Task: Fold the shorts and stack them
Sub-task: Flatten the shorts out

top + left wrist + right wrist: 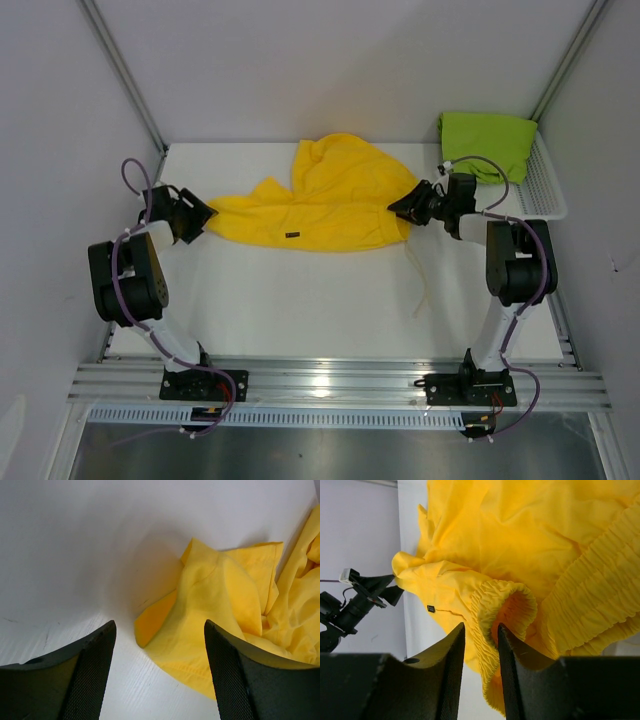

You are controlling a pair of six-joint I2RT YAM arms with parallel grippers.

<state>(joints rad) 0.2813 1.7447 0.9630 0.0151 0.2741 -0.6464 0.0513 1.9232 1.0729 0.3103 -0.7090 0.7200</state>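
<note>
Hovering at the left end of the yellow shorts (320, 205), which lie mid-table, the left gripper (203, 218) is held with jaws spread, apparently so that this end can be taken. The waistband (506, 600) is about to be pinched by the right gripper (400, 207), likely to keep the cloth stretched for folding. The green shorts (487, 140) are left folded in the basket (548, 195), so the 2 pairs are not yet stacked.

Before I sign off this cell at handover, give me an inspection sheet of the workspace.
Surface: white table, faint scuffs.
Job's things: yellow shorts spread mid-table, rumpled, white drawstring trailing toward the near edge; green shorts folded in the basket.
Clutter: white mesh basket, far right.
Grippers: left gripper open at the yellow shorts' left hem; right gripper part open at their elastic waistband.
Cables: purple cables looped along both arms.
Surroundings: pale walls; metal rail at near edge.
</note>
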